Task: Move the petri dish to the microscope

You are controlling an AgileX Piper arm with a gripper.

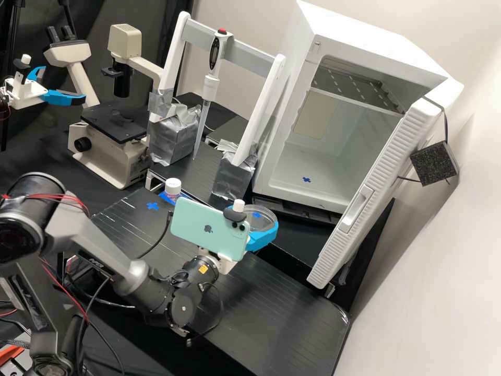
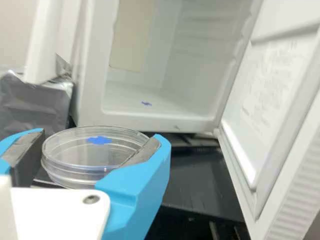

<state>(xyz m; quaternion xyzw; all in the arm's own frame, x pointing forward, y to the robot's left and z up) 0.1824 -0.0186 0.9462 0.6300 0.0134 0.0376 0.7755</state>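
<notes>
High view and wrist view together give me the petri dish (image 2: 92, 167) held by its sides in my claw (image 2: 100, 136), the two fingers clamped on its rim, near the open white cabinet (image 1: 289, 68); I judge the carrying to be the step in hand, with the setting down not yet done.

I want just enough squeeze to stop the dish slipping, since thin clear plastic may flex or skid under hard pads; I should turn slowly and hold it level, so the lid doesn't slide. The way to the microscope (image 1: 104, 149) calls for height, because the hanging pipette (image 1: 208, 86), its white frame (image 1: 172, 55) and a white-capped bottle (image 1: 173, 187) stand near a straight path; over the black stage (image 1: 117, 121) I would line up under the dark column (image 1: 121, 81), lower gently until the base sits flat, then part the fingers evenly and back out without dragging it.

Beneath me the desk (image 1: 282, 313) is black and finely lined, with a blue cross (image 1: 152, 206) stuck on it; silver-wrapped blocks (image 1: 175, 136) foot the frame; the cabinet's door (image 1: 376, 162) swings out wide beside a pale wall (image 1: 428, 292); dark cloth (image 1: 162, 15) hangs behind the microscope.
</notes>
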